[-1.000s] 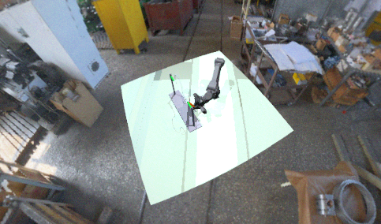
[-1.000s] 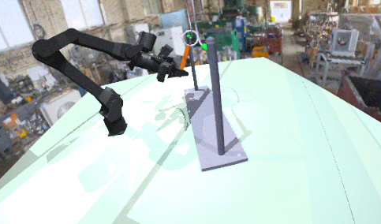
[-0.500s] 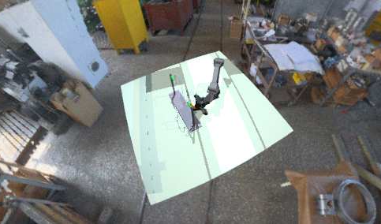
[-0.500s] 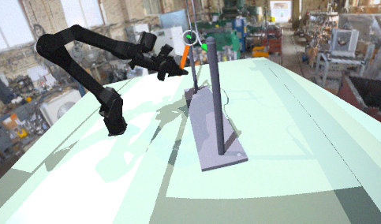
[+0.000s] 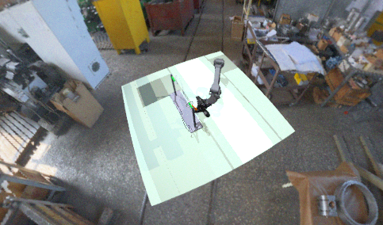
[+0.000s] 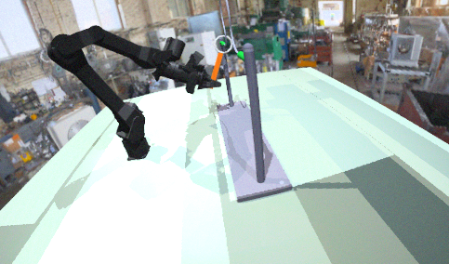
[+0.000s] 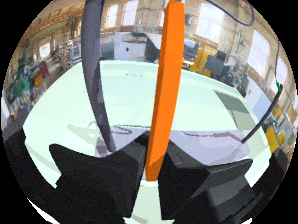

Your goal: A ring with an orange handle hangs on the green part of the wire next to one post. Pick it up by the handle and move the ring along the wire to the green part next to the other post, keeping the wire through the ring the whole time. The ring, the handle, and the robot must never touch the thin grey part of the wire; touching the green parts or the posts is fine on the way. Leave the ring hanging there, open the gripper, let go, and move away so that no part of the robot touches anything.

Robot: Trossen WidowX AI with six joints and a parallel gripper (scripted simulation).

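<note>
The orange handle [image 5: 195,108] [image 6: 217,66] [image 7: 169,65] is between the closed fingers of my gripper [image 6: 215,85] [image 7: 152,135], held near its lower end and slightly tilted. The pale ring [image 6: 215,45] is at the handle's top. A green part [image 5: 190,104] [image 6: 222,43] shows inside its outline, beside one post [image 5: 194,119] [image 6: 228,79] [image 7: 92,65]. The other green part [image 5: 173,78] [image 6: 241,55] [image 7: 280,87] is by the other post [image 5: 174,90] [image 6: 255,116] [image 7: 262,120]. The thin grey wire [image 7: 235,20] shows in the wrist view. Any contact between ring and wire is too small to tell.
Both posts stand on a lilac base plate [image 5: 181,106] [image 6: 243,174] [image 7: 215,145] on a pale table [image 5: 162,174] [image 6: 324,223]. The nearer post rises left of the handle in the wrist view. The arm reaches in from one side of the base plate.
</note>
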